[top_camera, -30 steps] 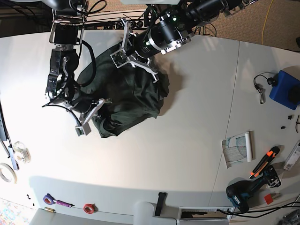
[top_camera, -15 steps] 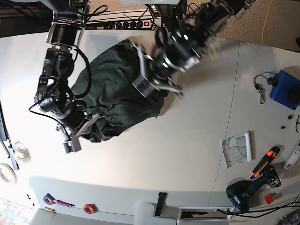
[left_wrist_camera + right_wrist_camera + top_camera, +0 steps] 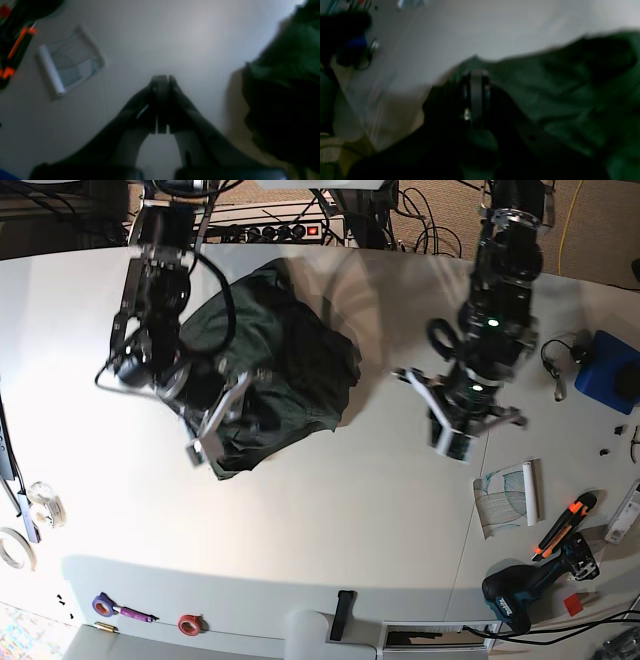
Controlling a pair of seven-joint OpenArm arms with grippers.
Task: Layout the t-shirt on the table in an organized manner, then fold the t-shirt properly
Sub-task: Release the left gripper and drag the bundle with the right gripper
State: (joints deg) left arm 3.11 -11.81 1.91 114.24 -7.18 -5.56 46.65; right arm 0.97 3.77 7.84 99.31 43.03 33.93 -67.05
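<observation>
– What is the t-shirt made of?
– Dark green cloth, matt, soft and heavily creased. The table under it is white and smooth, with a dull sheen.
– And at four o'clock?
– A thin sheet of paper, one edge rolled. Toward five, a drill in teal and black plastic.
– The grippers?
– The left gripper and right gripper look like black, matt plastic.

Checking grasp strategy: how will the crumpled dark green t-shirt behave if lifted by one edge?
Likely floppy: the dark green t-shirt lies bunched in soft folds, so it should sag. Pushed, it probably slides over the smooth white table.
</observation>
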